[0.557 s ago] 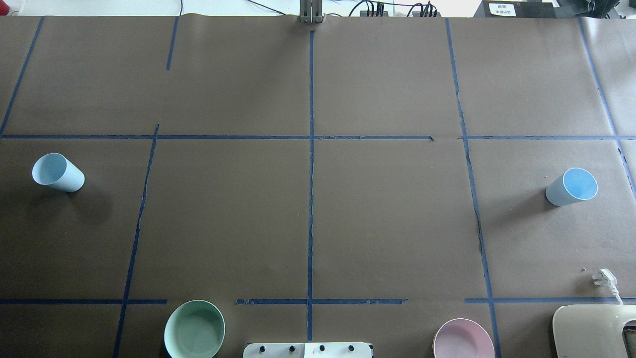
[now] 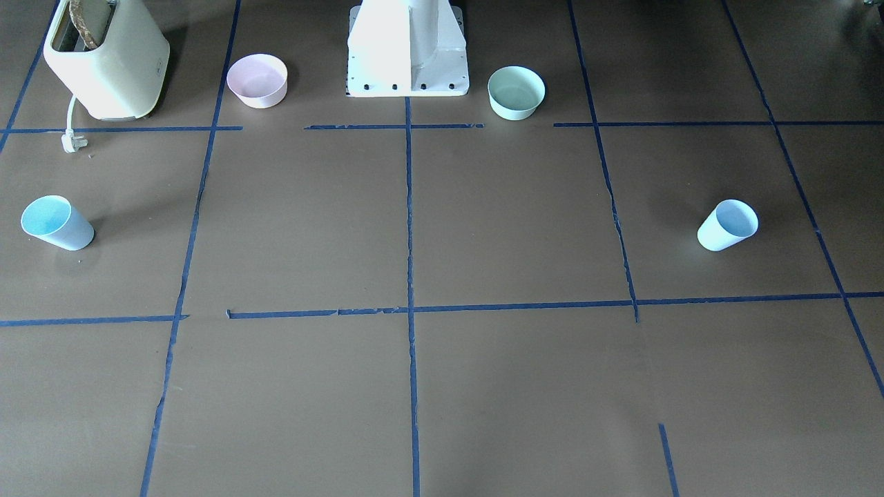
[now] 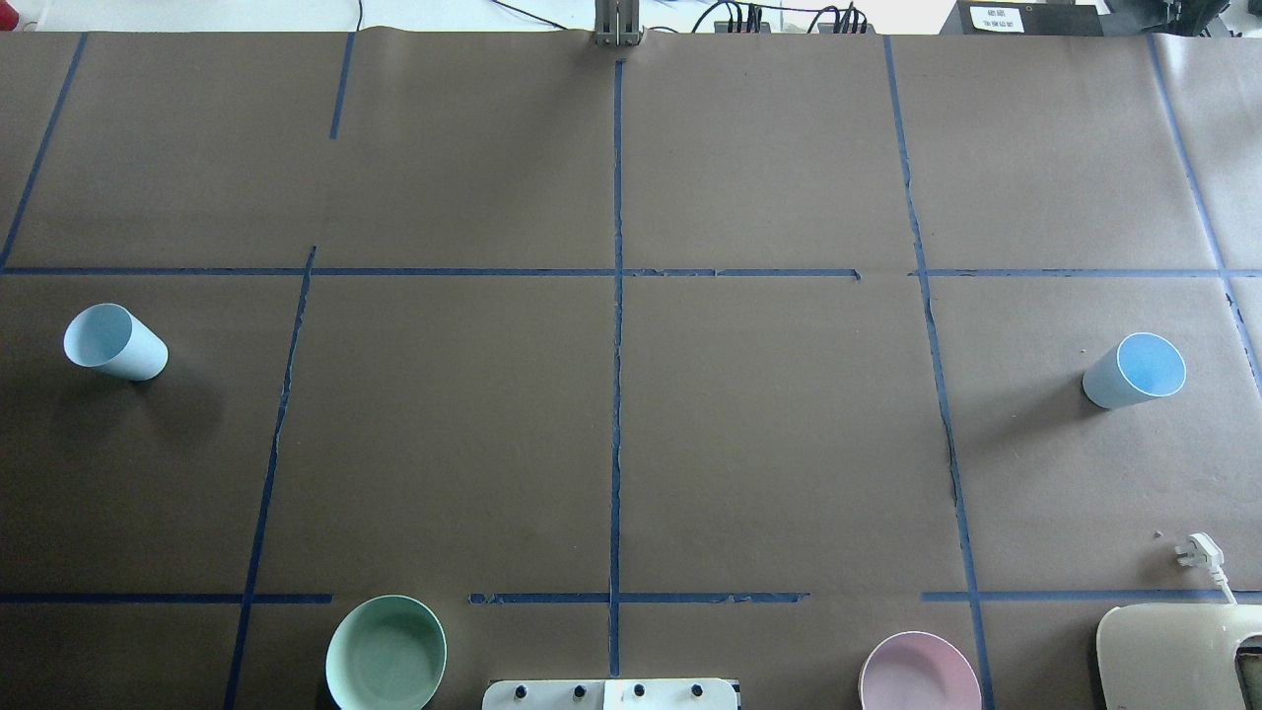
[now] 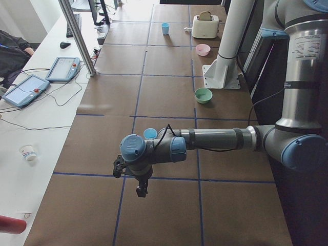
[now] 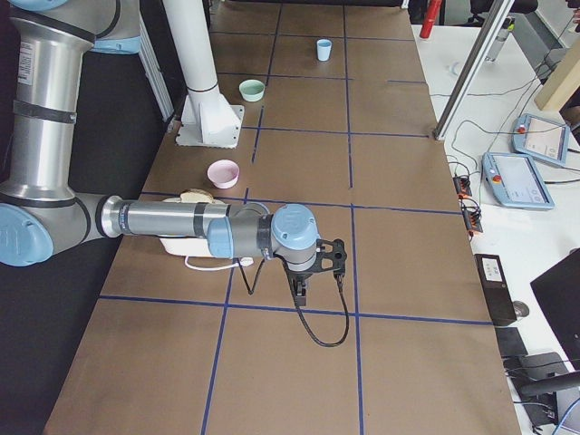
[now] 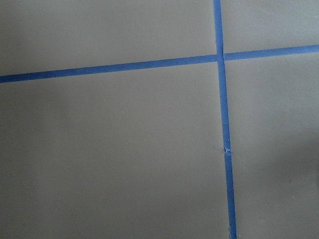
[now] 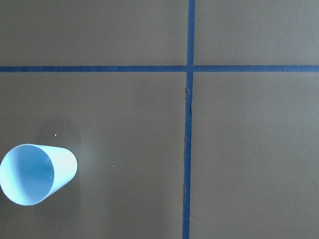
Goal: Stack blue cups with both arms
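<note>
Step in hand, by the look of it: opening approach, pre-grasp. Nothing stacked, nothing lifted yet.

Left cup (image 3: 113,342): upright, mouth up, on worktop (image 3: 444,444), far out on robot's left side. Right cup (image 3: 1134,371): same pose, far out on right side, well apart from left cup, most of worktop's width between. Both also apart from green bowl (image 3: 386,653), pink bowl (image 3: 920,675) and toaster (image 3: 1173,656), which sit nearer the base.

Left claw (image 4: 141,188): seen only in left side view, hangs pointing down above worktop, near left cup. Open or closed: can't tell. Left wrist cam: bare paper and tape only, no cup.

Right claw (image 5: 302,288): seen only in right side view, also pointing down above worktop. State: can't tell. Right wrist cam: right cup in lower-left corner, so prob. off-centre from claw.

Next, prob.: shift each claw sideways until centred over own cup, keep open wide enough for the wall, descend, grip w/o tipping. Then bring both to the middle, line up axes, lower one cup into the other. Thin, light, tapered plastic, likely to slide or topple if nudged, so gentle grip advisable.
</note>
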You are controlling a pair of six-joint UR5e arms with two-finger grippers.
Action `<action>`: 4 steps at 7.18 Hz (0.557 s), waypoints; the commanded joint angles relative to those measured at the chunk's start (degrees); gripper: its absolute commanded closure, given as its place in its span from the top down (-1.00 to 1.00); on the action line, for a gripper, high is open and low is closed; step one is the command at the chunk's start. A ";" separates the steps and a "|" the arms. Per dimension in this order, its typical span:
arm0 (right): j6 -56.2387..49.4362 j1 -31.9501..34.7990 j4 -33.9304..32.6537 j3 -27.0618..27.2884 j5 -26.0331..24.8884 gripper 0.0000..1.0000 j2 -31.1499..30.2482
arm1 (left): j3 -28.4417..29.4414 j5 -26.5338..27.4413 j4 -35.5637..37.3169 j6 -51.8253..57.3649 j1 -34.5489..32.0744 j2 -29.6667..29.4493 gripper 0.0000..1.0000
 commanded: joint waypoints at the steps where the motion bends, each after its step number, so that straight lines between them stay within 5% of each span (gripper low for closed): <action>1: 0.08 0.01 0.00 0.08 -0.01 0.99 0.02 | 0.00 -0.05 0.00 0.00 0.00 0.00 1.00; 4: 0.17 0.01 0.00 0.08 0.08 0.99 0.10 | -0.52 -0.14 0.00 -0.17 0.00 0.00 1.00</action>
